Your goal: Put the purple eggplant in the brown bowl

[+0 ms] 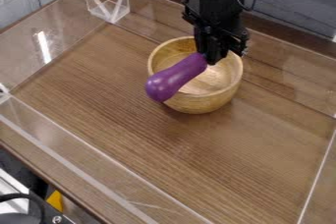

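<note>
The purple eggplant (175, 76) hangs tilted over the near-left rim of the brown bowl (203, 92). Its lower end sticks out past the rim, and its upper end is between the fingers of my gripper (210, 53). The black gripper points straight down over the bowl's middle and is shut on the eggplant's upper end. The bowl stands on the wooden tabletop, a little behind its centre. Whether the eggplant touches the rim cannot be told.
Clear acrylic walls (53, 31) run around the wooden table (118, 140). A small clear stand (108, 4) sits at the back left corner. Bare wood lies in front of and to the left of the bowl.
</note>
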Motion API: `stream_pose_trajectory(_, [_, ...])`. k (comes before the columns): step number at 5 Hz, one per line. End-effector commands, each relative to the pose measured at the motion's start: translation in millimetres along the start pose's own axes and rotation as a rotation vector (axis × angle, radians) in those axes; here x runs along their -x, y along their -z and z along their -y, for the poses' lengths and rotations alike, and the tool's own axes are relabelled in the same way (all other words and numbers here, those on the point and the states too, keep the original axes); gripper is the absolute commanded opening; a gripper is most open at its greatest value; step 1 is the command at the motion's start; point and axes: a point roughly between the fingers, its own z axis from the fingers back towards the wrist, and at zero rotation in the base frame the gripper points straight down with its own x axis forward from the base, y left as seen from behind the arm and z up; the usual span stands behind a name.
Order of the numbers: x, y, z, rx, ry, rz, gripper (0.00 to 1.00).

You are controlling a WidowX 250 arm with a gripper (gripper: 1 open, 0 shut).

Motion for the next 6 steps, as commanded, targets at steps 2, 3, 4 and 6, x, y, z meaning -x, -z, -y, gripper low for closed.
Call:
stream_pose_trajectory(2, [-0.8,-10.9,-19,-0.023,-0.062,0.047,0.00])
stream_pose_trajectory(3, [1.1,2.6,-18,-0.013,-0.029,0.039,0.00])
stream_pose_trajectory(4, [2.2,21.9,-14,-0.003,0.010,0.028,0.00])
stream_pose_trajectory(6, [-0.4,30.6,-5,-0.002,-0.042,0.006,1.00])
